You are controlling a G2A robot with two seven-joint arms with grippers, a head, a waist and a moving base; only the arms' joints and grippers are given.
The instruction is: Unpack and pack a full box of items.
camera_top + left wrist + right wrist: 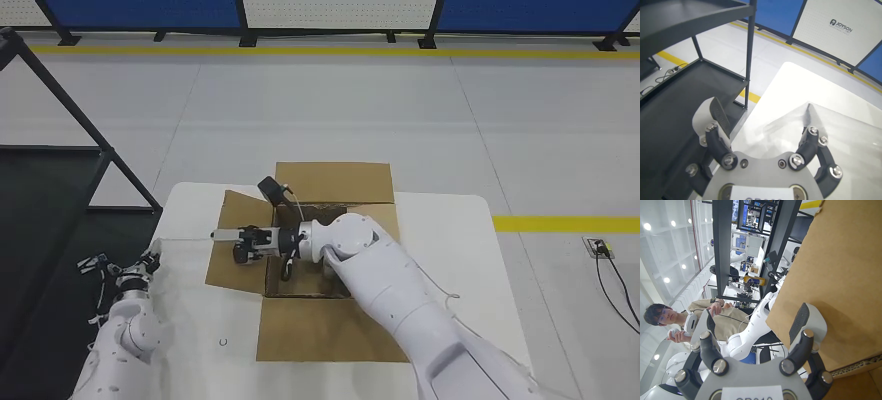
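Right now you are working at the box (pixel 335 182), which is sitting open in the middle of the surface (pixel 440 230) with its flaps lying outward. Your right end effector (pixel 755 308) is hovering over the left flap (pixel 222 270), fingers spread wide and pinching nothing. One finger is lying just beside the cardboard, though I cannot tell whether it is touching.

The dark item (pixel 270 188) with a thin cord above the box's rear left corner is your right arm's own wrist camera. Your right arm is hiding most of the box's inside, so how much is packed in there cannot be judged.

Your left end effector (pixel 762 106) is hanging at the left edge of the surface beside the black rack (pixel 677 85), also spread, with clear plastic film caught on one finger.

By my reading you are handling the clear plastic film, which stretches from the left end effector toward the right one. The next move is calling for keeping the right end effector still and open while the left one draws the film out to the left.
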